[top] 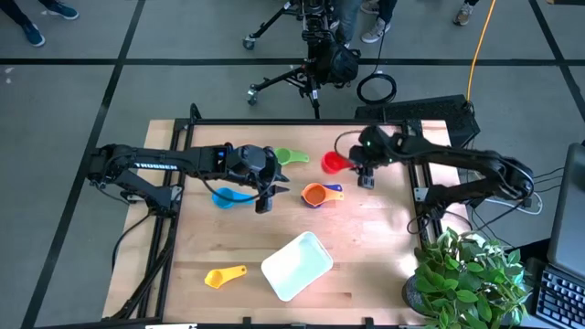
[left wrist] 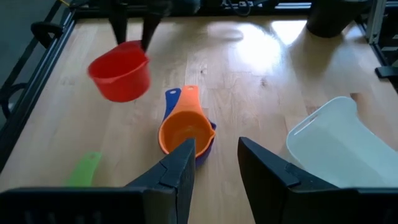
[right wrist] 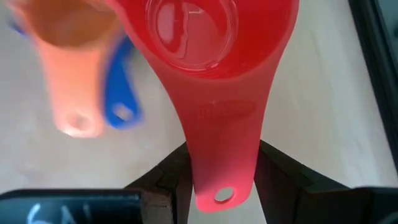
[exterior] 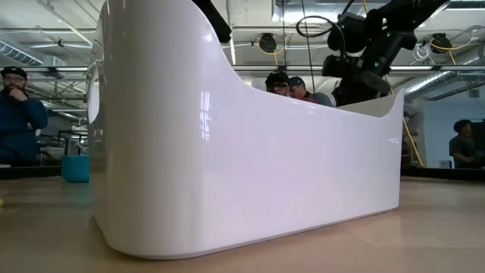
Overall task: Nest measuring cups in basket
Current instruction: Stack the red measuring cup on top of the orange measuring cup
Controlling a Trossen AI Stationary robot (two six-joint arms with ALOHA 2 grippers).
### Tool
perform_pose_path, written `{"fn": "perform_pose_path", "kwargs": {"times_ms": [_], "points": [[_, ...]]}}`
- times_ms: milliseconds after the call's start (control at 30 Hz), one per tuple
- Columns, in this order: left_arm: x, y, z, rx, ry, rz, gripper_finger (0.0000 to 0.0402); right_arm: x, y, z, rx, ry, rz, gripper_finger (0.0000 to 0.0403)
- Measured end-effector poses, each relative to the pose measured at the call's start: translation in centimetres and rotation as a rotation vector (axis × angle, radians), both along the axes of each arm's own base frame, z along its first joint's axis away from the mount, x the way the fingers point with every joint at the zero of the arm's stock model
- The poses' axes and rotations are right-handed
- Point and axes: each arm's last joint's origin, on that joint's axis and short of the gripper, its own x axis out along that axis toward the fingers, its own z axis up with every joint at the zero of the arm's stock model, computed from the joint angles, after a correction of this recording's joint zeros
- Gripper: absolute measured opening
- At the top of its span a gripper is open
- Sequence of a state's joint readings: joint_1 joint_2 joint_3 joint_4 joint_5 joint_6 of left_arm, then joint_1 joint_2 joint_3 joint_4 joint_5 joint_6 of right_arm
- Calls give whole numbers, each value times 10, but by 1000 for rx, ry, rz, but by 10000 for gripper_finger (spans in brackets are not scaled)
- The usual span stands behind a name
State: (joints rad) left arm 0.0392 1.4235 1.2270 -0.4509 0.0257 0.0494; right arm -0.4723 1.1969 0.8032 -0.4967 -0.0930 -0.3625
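Up close, the right claw (right wrist: pixel 217 171) pinches the red cup (right wrist: pixel 208 56) by its handle, its bowl cut off; the left claw (left wrist: pixel 214 165) is spread.

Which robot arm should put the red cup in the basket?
The right one, probably. Its gripper is shut on the red cup handle. The left gripper is open and empty. The basket holds nothing.

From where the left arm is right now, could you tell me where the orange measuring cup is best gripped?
By its flat handle, from above. The orange cup sits nested in a dark blue cup, so its bowl is crowded; the handle sticks out flat and free, lying beside the blue handle. The open left end effector would probably need to close across the handle's width only.
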Motion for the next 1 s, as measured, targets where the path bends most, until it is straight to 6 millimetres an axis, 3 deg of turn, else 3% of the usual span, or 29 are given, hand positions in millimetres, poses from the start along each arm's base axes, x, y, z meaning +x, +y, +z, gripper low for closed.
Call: {"fn": "perform_pose_path", "kwargs": {"times_ms": [167,333,467,767,1000], "points": [[-5,10,-6,-17,69,47,124,14,24,4,-2,-63,77,130],[-14,23,-27,-50,135,112,124,19,36,5,3,-76,116,130],[-33,30,-39,-90,129,179,124,21,40,5,2,-80,131,130],[-99,34,-54,-194,-23,325,124,37,42,-3,-16,6,133,130],[-120,31,-67,-246,-57,370,124,46,45,-12,-50,78,149,130]]}}
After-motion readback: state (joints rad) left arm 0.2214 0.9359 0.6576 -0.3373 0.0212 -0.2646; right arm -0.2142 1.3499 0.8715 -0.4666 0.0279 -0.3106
